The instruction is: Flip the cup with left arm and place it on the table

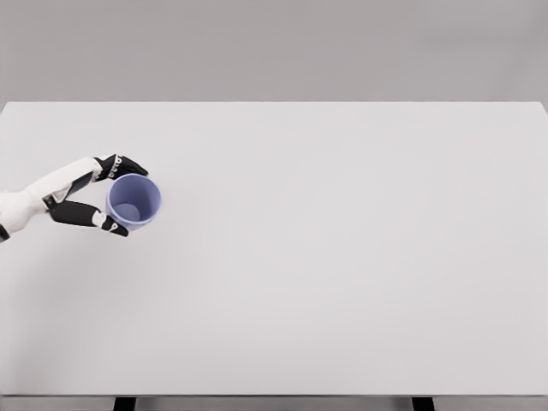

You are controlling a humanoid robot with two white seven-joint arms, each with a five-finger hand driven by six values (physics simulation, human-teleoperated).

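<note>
- Grey wall behind, plain and even, filling the top band of the head view.
- White table (342, 257) below it, very wide, reaching almost from side to side; two dark legs just visible under the near edge.
- Left arm (38, 199) entering from the left edge of the table, white, lying low over the surface and pointing toward the middle.
- Left hand (92, 195) at the end of that arm, with dark fingers (120, 164) partly curled around the cup; one group of fingers on the far side of the cup, the thumb or another finger on the near side, both touching the wall of the cup.
- Hand not wide open and not fully closed: closed only as much as the cup between the fingers allows.
- Blue cup (134, 202) close to the left edge of the table, about halfway between the far edge and the near edge, with the open mouth turned up toward the camera, so the inside and the bottom show.
- Cannot tell whether the cup stands on the surface or is held slightly above it.
</note>
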